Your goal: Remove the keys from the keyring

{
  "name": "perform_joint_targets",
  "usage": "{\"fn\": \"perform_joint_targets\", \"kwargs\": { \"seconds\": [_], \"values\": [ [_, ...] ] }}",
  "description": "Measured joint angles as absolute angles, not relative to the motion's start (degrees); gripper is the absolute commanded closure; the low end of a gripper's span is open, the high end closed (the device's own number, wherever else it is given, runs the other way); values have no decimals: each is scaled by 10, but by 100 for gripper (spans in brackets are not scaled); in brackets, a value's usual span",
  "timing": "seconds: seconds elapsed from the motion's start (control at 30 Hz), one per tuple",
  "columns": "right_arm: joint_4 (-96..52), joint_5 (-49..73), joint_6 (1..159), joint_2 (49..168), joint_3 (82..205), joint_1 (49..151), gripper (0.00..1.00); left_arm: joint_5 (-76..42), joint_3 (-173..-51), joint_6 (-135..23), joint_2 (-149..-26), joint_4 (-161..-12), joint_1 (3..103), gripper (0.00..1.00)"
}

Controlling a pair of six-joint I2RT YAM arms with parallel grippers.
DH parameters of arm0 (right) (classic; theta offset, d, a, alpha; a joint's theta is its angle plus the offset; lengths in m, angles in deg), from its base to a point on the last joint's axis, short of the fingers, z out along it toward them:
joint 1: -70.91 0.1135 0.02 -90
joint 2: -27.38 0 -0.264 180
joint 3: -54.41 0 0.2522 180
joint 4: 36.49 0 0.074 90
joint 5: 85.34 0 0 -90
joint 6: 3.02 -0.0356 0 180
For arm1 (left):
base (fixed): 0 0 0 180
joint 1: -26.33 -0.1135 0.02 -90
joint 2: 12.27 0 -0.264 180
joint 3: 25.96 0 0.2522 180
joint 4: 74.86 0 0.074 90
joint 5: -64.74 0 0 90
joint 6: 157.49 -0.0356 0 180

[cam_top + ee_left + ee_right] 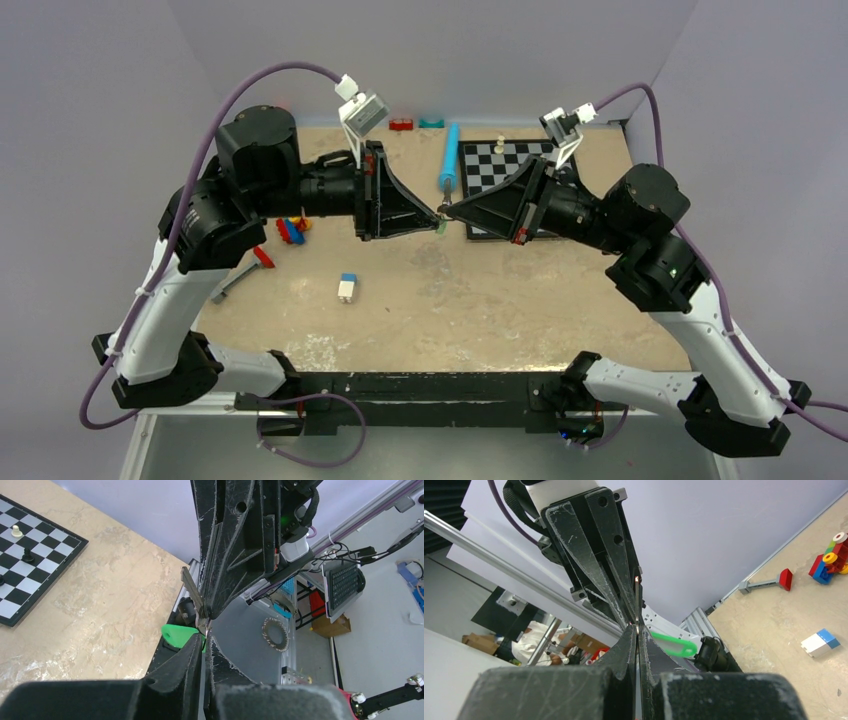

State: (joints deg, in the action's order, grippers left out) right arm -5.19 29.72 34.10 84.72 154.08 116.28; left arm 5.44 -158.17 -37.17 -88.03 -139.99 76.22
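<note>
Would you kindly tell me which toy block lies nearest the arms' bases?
The blue-topped white block, alone in the middle; the red block and teal block sit at the far edge.

Chessboard (490, 172) beside blue tube (450, 155) (pieces (17, 530) on board).

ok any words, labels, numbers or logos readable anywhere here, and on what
None can be read.
The keys, green tag included, the blue-and-white block and the chessboard show no lettering.
The cardboard box in the background is too blurred to tell.
</note>
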Motion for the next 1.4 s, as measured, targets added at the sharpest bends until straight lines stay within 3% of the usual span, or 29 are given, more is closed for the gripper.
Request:
{"fn": "perform_joint_targets", "kwargs": {
  "seconds": [0.07, 0.5, 1.4],
  "values": [
    [-52, 297, 341, 847, 1541, 1163, 100, 54, -1582, -371, -880, -1401, 762, 100],
    [-68, 297, 336, 847, 1540, 1162, 100, 54, -1540, -347, -858, -1353, 762, 100],
    [-117, 265, 310, 835, 1507, 1161, 100, -33, -1279, -142, -737, -1061, 763, 100]
  ]
}}
